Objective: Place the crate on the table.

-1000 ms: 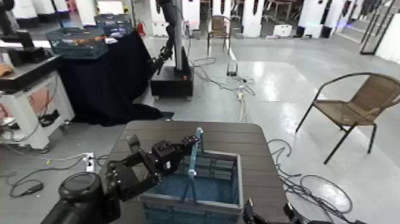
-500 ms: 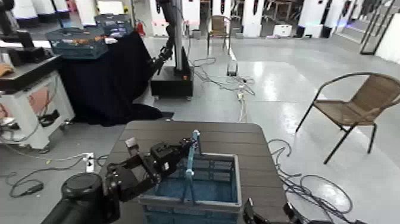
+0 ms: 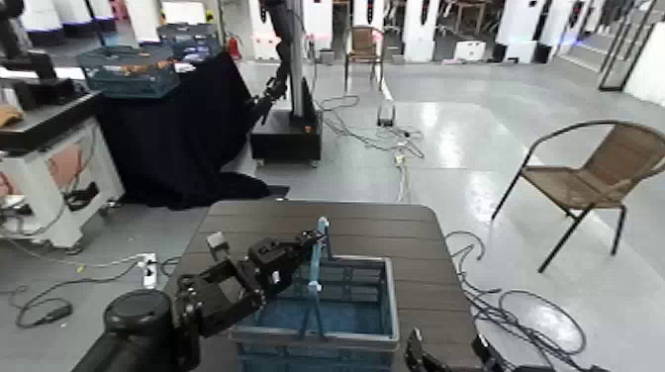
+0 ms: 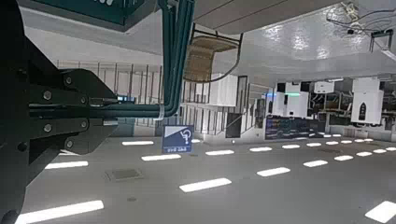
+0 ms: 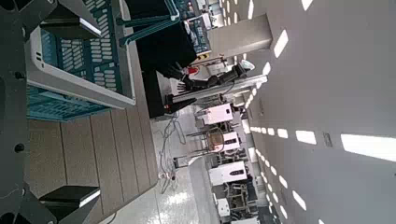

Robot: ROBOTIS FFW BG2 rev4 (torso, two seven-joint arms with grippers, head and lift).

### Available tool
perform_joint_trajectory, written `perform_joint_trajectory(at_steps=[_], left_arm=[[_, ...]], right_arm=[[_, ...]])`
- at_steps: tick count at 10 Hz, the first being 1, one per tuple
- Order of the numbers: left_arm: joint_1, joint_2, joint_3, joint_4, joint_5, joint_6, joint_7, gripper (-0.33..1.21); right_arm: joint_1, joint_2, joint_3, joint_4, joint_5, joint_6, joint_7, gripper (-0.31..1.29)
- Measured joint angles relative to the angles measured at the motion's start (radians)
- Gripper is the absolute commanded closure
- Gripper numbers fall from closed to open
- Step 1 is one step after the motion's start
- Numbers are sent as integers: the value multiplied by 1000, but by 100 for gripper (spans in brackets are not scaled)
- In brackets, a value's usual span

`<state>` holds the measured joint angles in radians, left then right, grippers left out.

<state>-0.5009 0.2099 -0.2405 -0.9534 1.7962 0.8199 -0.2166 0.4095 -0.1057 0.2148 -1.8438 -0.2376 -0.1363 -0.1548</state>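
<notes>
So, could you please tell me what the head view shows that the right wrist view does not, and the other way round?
The head view, unlike the right wrist view, shows the left gripper at the crate's handle and the power strip on the floor.
The right wrist view, unlike the head view, shows the ceiling lights.
Both show the crate and the slatted table.

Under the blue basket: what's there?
The slatted tabletop extends around the basket, apparently continuing beneath it. The basket's body hides whatever lies directly under it, and whether its base touches the top cannot be told.
</notes>
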Motion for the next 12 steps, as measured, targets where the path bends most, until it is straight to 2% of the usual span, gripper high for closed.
perform_joint_trajectory(at_steps=[2,3,5,6,9,12], left_arm=[[5,-1,-1,6,0,-20,-15,77],[10,-1,-2,7,0,-36,-25,50],[20,-2,0,8,0,-53,-26,10],[24,-3,5,8,-5,-56,-26,4],[43,-1,47,-25,-64,-56,-26,4],[90,7,86,-125,-160,-95,-38,8]], right_arm=[[0,0,0,0,0,0,0,13],[0,0,0,0,-1,0,0,13],[1,0,0,0,-2,0,0,12],[2,0,-1,0,-2,0,0,12],[3,0,-2,-2,-2,1,0,13],[4,0,-2,-3,-2,4,0,13]])
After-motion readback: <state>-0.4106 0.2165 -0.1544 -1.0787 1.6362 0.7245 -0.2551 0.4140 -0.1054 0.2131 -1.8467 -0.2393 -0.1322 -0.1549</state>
